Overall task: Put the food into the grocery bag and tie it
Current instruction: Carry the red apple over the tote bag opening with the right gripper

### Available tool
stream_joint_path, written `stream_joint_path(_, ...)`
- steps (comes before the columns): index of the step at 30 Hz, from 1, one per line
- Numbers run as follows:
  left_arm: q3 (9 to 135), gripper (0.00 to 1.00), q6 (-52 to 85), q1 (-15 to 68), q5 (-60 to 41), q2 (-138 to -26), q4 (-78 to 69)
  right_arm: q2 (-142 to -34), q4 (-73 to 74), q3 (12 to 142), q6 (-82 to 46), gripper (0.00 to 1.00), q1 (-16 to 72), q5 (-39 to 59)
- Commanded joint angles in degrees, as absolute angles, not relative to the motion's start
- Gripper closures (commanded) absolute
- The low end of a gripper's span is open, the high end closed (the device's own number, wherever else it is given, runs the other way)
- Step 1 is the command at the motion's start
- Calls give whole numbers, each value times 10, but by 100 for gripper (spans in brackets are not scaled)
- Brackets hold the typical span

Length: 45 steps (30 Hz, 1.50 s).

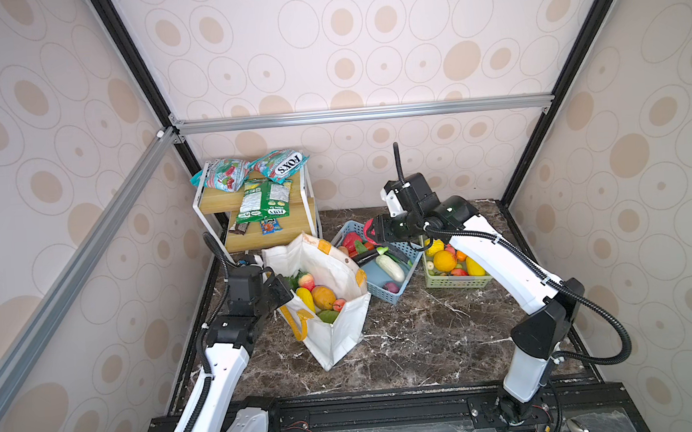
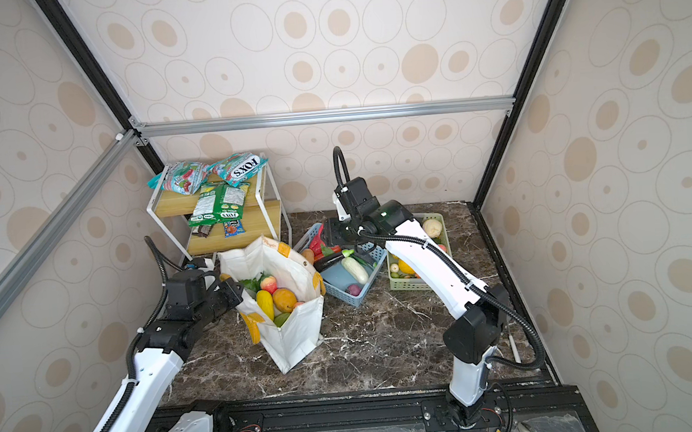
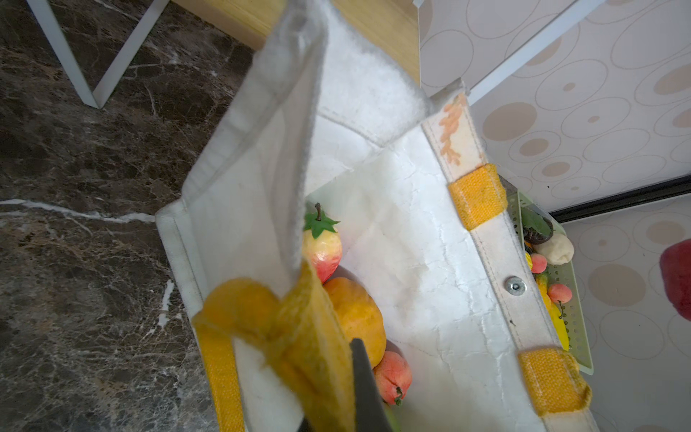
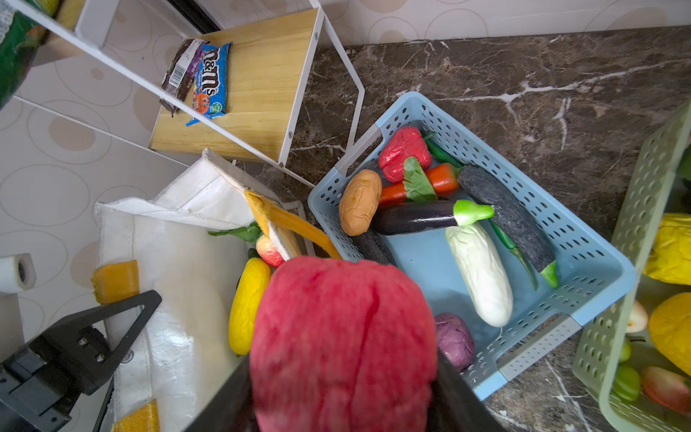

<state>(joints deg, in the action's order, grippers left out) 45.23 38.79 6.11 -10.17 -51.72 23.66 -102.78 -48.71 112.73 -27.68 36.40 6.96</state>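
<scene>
**A:** What is on the table?

**B:** A large white boxy fabric grocery bag [image 1: 336, 334] with yellow-orange loop handles stands open on a dark marble tabletop [image 1: 428, 336]. Small plastic toy fruits [image 1: 323, 295] in yellow, orange, pink and green already lie inside it.

**A:** What are the arms doing?

**B:** The left gripper [image 1: 278, 290] is pressed together on the bag's rim, on the side away from the baskets. It pinches the fabric where a yellow handle strap [image 3: 284, 329] is sewn on, and this holds the mouth wide. The right gripper [image 1: 372, 229] hangs just beyond the bag's opposite side, above a pale blue slotted plastic basket [image 1: 383, 293]. Its jaws are clamped around a rounded red plastic toy food [image 4: 344, 344].

**A:** Is much left outside the bag?

**B:** Yes. Several toy vegetables [image 4: 480, 273] remain in the blue basket. More fruit sits in a pale green slotted plastic basket [image 1: 457, 285], farther from the bag. The packing looks about half done, and the handles are not yet tied.

**A:** How should this step go?

**B:** I would lift the red toy above the bag's nearer rim, where the second handle droops outward. It should travel until it sits squarely over the open mouth. Lower it inside before the jaws spread, so it settles on the pile rather than bouncing out. The left grip should not slacken, or that wall may fold inward.
</scene>
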Motion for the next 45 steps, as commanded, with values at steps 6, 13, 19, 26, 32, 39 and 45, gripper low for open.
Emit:
stream_joint_path(6,456,100,392,56,-102,-505,214,-1042,-494,1157,-283,41,398,80)
stream_joint_path(13,459,100,394,56,-101,-506,216,-1057,-489,1160,-285,42,424,95)
stream_joint_path(19,458,100,392,56,-99,-506,217,-1070,-482,1163,-287,42,445,104)
stream_joint_path(26,463,100,390,56,-104,-512,216,-1092,-477,1167,-280,42,477,113)
stream_joint_path(32,469,100,388,56,-109,-516,216,-1117,-479,1178,-270,42,494,118)
stream_joint_path(39,470,100,388,56,-112,-521,214,-1146,-477,1185,-266,42,509,130)
stream_joint_path(45,471,100,387,56,-115,-529,211,-1175,-483,1196,-260,42,519,132)
